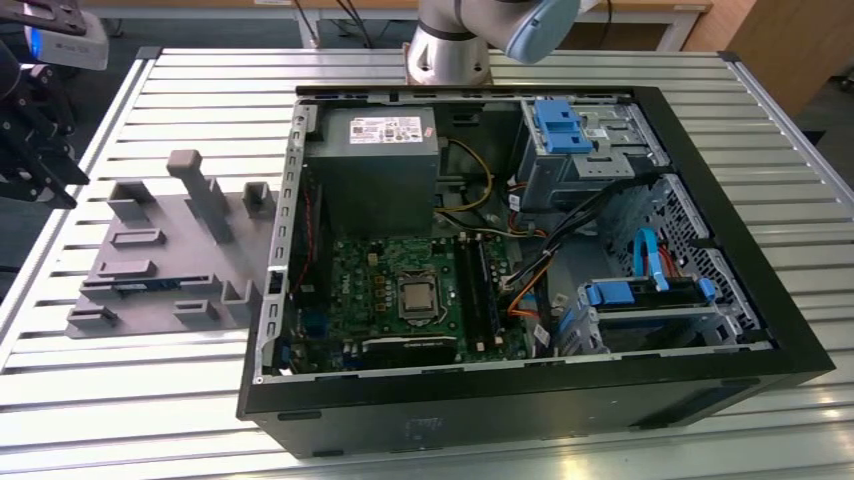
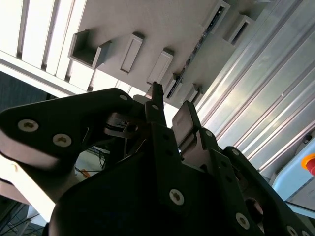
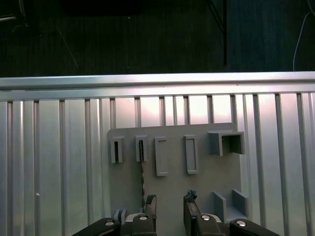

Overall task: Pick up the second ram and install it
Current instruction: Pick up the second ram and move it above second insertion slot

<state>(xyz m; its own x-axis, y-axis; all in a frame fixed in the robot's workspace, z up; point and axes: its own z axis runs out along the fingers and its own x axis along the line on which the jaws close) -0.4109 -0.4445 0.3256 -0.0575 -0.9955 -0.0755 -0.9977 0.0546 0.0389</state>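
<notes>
**Hanging over the fixture, nothing gripped**

Hovering above the grey fixture [image 3: 174, 162] with the gripper [image 3: 170, 195] spread. Holding the fingers [image 3: 151, 204] apart, bare fixture floor in the gap, nothing clamped. Spotting the second ram [image 3: 142, 172] standing on edge in the fixture's slots, a thin dark strip running lengthwise just off the outer side of one finger. Cannot tell from either wrist view whether touching that finger or just clear of it.

Hunting for writing now. Picking out a white label [image 1: 387, 128] on the power supply [image 1: 374, 175] inside the computer case [image 1: 534, 400], print too small to read.

Checking room to move. Open fixture floor ahead of the fingertips, then a row of low slotted blocks [image 3: 161, 156] straight beyond them. Off to the other finger's side, a U-shaped block [image 3: 226, 143]. Past the fixture, slatted metal table [image 3: 49, 147], then its raised edge rail, then dark floor.

Scanning for obstacles in the exterior view. Tall upright blocks [image 1: 203, 200] rising from the fixture on its case side. Case just beside the fixture, toward the exterior view's right, well apart from the fingers. Inside it, green motherboard [image 1: 354, 275], cables [image 1: 567, 228] and blue drive brackets [image 1: 558, 125]. Behind the case, the arm's base [image 1: 447, 55].
</notes>
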